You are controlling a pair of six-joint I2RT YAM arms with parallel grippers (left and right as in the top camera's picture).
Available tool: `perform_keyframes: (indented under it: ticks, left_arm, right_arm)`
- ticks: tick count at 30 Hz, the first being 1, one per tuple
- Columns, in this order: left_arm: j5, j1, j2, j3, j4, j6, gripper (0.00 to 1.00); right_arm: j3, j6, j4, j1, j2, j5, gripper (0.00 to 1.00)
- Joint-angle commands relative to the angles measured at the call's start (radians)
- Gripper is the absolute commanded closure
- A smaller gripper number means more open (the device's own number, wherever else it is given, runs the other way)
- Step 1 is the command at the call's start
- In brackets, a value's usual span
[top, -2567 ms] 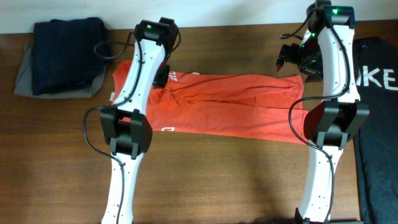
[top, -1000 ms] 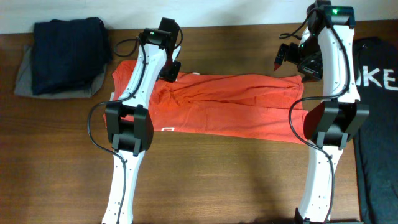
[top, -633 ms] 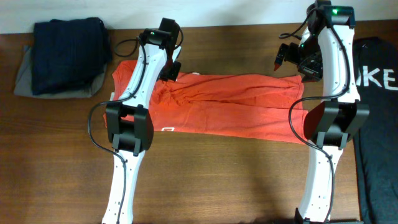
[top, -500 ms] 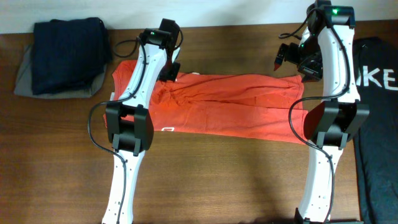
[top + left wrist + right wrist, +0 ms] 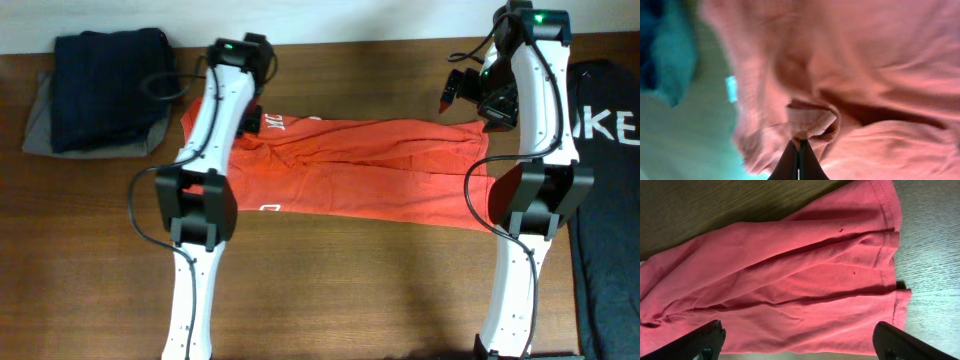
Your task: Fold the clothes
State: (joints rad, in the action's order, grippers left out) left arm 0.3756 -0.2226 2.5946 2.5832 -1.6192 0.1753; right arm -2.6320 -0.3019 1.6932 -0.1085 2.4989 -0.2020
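The clothes, an orange-red T-shirt [image 5: 370, 170], lie as a long strip across the table, with a small white logo [image 5: 268, 208] near the front edge and white lettering [image 5: 276, 123] at the back left. My left gripper [image 5: 250, 117] is at the shirt's back left end. In the blurred left wrist view this gripper [image 5: 800, 146] is shut on a bunched fold of the shirt [image 5: 812, 122]. My right gripper [image 5: 463, 92] hangs open above the shirt's back right corner. The right wrist view has its fingertips [image 5: 707, 339] spread wide over the hem end of the shirt [image 5: 790, 280].
A folded dark navy pile [image 5: 108, 80] on grey cloth [image 5: 40, 125] sits at the back left. A black garment with white lettering [image 5: 610, 150] lies at the right edge. Bare wooden table [image 5: 350, 290] lies in front of the shirt.
My left gripper has shut on the shirt and swung to the left with the fabric, uncovering white lettering. The right arm has stayed still and open.
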Motion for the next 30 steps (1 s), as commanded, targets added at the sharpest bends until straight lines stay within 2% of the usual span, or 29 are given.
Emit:
perform_keyframes:
  ticks: [1,7,9,17,18,19,26,30]
  left_arm:
    - [0.033,0.041,-0.061,0.024,-0.031,0.07,0.99]
    - [0.021,0.092,-0.061,0.024,-0.069,0.079,0.99]
    - [0.006,0.095,-0.061,0.024,-0.069,0.077,0.94]
    - [-0.004,0.095,-0.062,-0.002,-0.069,0.034,0.95]
    - [-0.015,0.095,-0.062,-0.01,-0.069,0.014,0.93]
    - [-0.021,0.097,-0.064,-0.04,-0.069,0.006,0.79]
    - [-0.013,0.154,-0.071,-0.216,-0.069,0.003,0.8]
    - [-0.014,0.189,-0.073,-0.231,-0.069,0.011,0.8]
  right_arm:
    - [-0.003,0.009,0.006,0.005,-0.024,-0.012,0.01]
    - [-0.003,0.009,0.006,0.005,-0.024,-0.013,0.01]
    - [-0.003,0.009,0.006,0.005,-0.024,-0.013,0.01]
    - [-0.003,0.009,0.006,0.016,-0.027,-0.013,0.01]
    - [-0.003,0.009,0.006,0.018,-0.031,-0.013,0.01]
    - [-0.003,0.009,0.006,0.023,-0.04,-0.012,0.01]
    - [-0.003,0.009,0.006,0.03,-0.086,-0.004,0.01]
    - [-0.003,0.009,0.006,0.031,-0.1,-0.005,0.01]
